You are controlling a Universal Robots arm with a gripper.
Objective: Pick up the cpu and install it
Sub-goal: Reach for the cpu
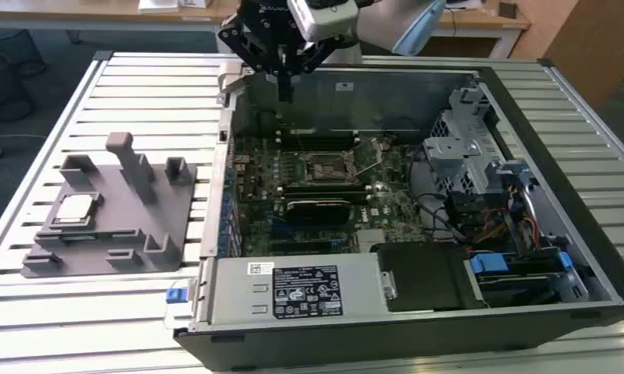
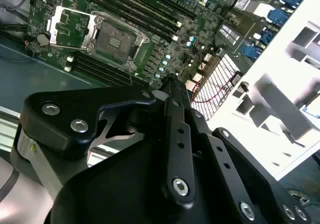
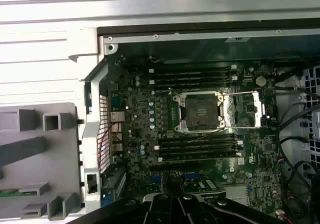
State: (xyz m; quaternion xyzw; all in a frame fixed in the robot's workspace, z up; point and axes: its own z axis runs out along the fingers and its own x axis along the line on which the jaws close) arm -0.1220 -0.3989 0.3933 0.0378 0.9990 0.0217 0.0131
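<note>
- Gripper (image 1: 284, 95): black, linked two-finger claw on the Universal Robots arm. Its fingers are pressed together into a single downward point, with nothing between them. It hangs over the far edge of the open case, above the motherboard. In the second wrist view its closed tip (image 2: 167, 83) sits over the board's edge.
- Cpu (image 1: 75, 209): small, flat and square with a silver-grey top. It lies flat in a recess of the fixture, outside the case on the exterior view's left and well apart from the gripper.
- Fixture (image 1: 135, 234): grey moulded holder with upright posts and pockets. It rests on the table just beside the case wall.
- Computer case (image 1: 395, 331): a tower laid on its side with the side panel off.
- Motherboard (image 3: 135, 134): green, and lies on the case floor.
- Cpu socket (image 3: 200, 111): black-framed square at mid-board, unoccupied. In both wrist views its metal load plate (image 3: 245, 111) is swung open beside it (image 2: 70, 26).
- Memory slots (image 3: 192, 76): long black rows on either side of the socket.
- Power supply (image 1: 290, 290): grey labelled box at the near end of the case.
- Drive cage (image 1: 463, 144): bare metal, on the exterior view's right.
- Table (image 1: 135, 86): pale slatted metal top that carries the case and the fixture.
</note>
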